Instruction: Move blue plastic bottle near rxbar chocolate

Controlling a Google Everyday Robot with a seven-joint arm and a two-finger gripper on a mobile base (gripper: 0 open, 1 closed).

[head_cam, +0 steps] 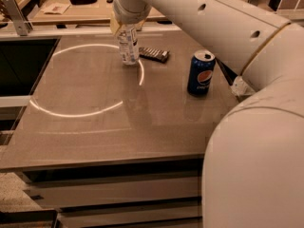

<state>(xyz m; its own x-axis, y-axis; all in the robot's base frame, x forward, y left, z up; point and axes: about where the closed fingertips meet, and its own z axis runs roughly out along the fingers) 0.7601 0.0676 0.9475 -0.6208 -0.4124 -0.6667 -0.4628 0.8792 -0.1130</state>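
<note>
The blue plastic bottle [128,47], clear with a white label, is upright at the far middle of the table, its base at or just above the tabletop. My gripper [126,26] comes down from above and is opening around the bottle's top, hiding the cap. The rxbar chocolate [154,54], a flat dark bar, lies just right of the bottle with its left end hidden behind it.
A blue Pepsi can [201,73] stands right of the bar. My white arm [247,103] fills the right side of the view. A bright ring of light lies on the brown table [95,127]. Another table [61,8] with small items stands behind.
</note>
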